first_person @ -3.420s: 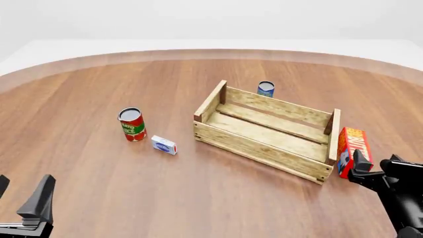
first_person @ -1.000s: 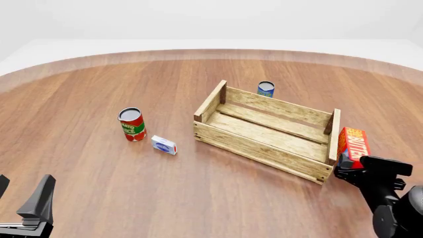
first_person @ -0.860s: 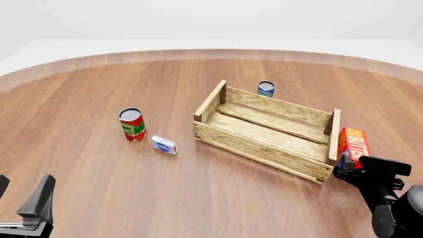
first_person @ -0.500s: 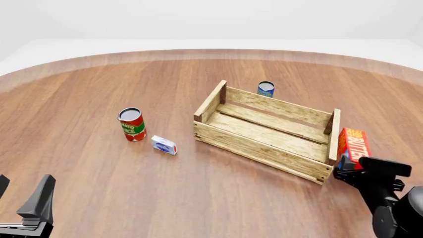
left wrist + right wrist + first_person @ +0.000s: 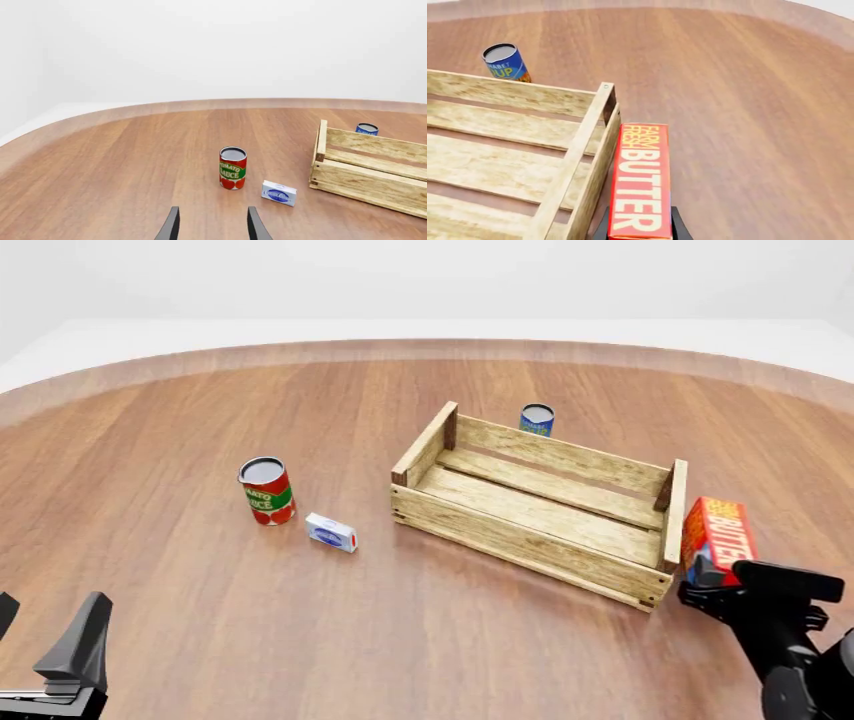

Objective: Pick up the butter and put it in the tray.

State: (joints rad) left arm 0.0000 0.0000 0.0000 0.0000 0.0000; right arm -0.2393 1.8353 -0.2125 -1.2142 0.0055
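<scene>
The left gripper (image 5: pixel 47 660) sits low at the near left of the table (image 5: pixel 200 390), its fingers (image 5: pixel 170 225) spread with nothing between them. Ahead of those fingers and a little to the right stands the red tomato can (image 5: pixel 267 491), and just beside it, further right, lies the small white-and-blue box (image 5: pixel 331 533); both are well apart from the fingertips, with bare wood between. Right of the box stands the tray (image 5: pixel 534 530), set at a slant, its inside bare. Behind its far long side a blue can (image 5: pixel 537 420) stands close to the slats. The right gripper (image 5: pixel 727 585) is pinching the butter (image 5: pixel 718 535) by its lower end, a finger (image 5: pixel 677 227) on each side. The carton rises past the fingertips, just beside the tray's right end board and about level with the board's top; whether it touches the board I cannot tell. To the right of the fingers the table runs open toward its curved edge.
</scene>
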